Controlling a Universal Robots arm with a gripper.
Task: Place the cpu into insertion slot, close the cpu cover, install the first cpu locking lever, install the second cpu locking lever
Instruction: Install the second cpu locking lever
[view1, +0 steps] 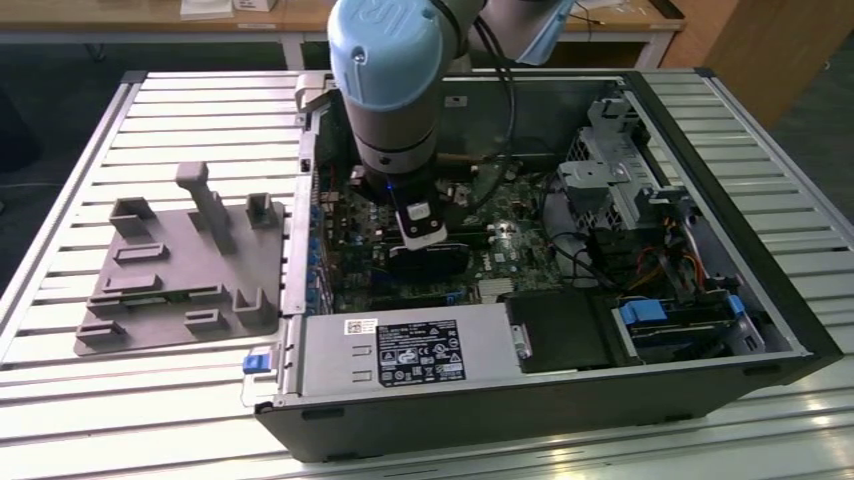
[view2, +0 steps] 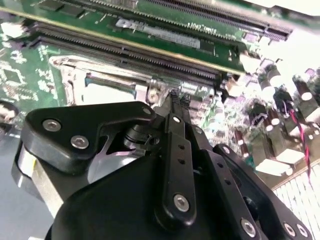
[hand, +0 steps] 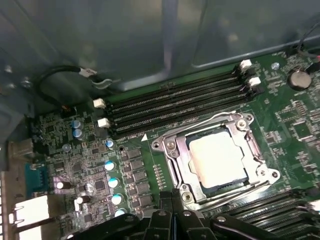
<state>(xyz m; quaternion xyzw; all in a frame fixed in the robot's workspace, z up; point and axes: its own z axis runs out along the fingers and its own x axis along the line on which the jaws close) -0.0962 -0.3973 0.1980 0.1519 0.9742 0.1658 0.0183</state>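
In the first wrist view the cpu lies flat in the insertion slot, its pale silver top showing through the cut-out of the cpu cover. The cover is down over the chip. Thin metal levers run along the frame's sides; whether they are latched I cannot tell. My gripper sits just off one corner of the socket with its black fingers pressed together and nothing between them. In the second wrist view the fingertips hover beside the shiny cover. In the exterior view the gripper reaches down into the open computer case.
Memory slots run next to the socket, with capacitors nearby. The case wall, drive bays and power supply ring the board. A grey fixture lies on the slatted table at the exterior view's left.
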